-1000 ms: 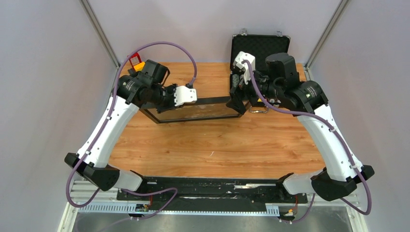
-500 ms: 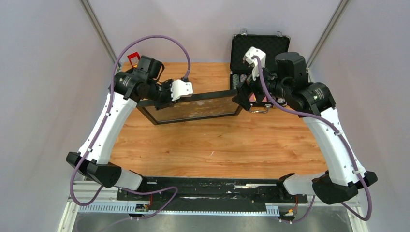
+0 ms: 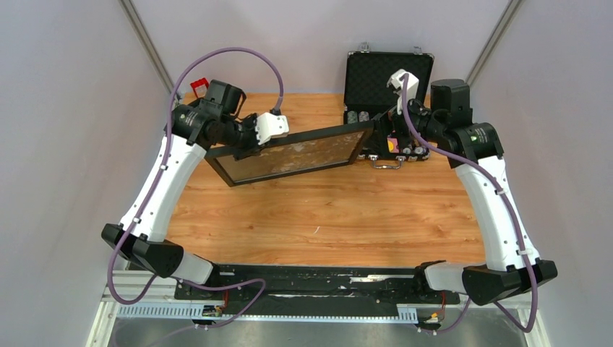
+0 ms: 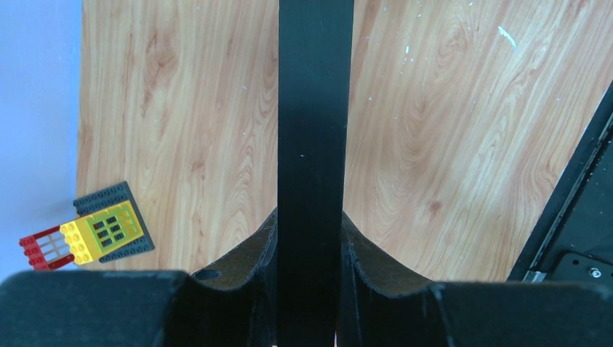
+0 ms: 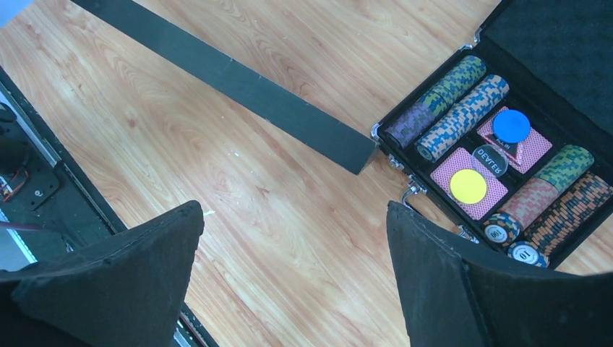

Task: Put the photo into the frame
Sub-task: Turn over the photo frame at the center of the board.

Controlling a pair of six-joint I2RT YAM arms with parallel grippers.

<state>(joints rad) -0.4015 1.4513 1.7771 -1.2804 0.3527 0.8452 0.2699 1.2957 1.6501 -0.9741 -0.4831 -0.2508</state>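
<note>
Black along its outer edge, the frame [image 3: 303,171] is held up off the wooden table [image 3: 325,224]. It slants across the back half, from the left arm toward the open chip case [image 3: 390,72]. Inside its 4 rails the photo [image 3: 296,153] shows as a mottled brown, orange and pale sheet (glare washes out the finer detail).

The left gripper [image 4: 309,246] is clenched on the frame near its left end. In the left wrist view the black rail runs straight up between the 2 fingers [image 4: 246,260], with both pressed against its sides and the wood grain far below.

The right gripper [image 5: 293,210] is released, its 2 fingers spread wide with only bare table between them. It hovers by the frame's right end without touching it. In the right wrist view the rail's square end sits ahead of the fingers, just beside the case's near-left corner.

The case stands at the back right with its foam-lined lid raised. It holds rows of striped poker chips [image 5: 463,108] and 2 pink card backs, 1 topped with a yellow disc [image 5: 468,186] and the other with a blue disc [image 5: 512,125]. A clear dealer button lies between the 2 discs.

At the table's back-left edge lies a small toy block piece [image 4: 94,231] in yellow, red and dark grey, well apart from the frame.
</note>
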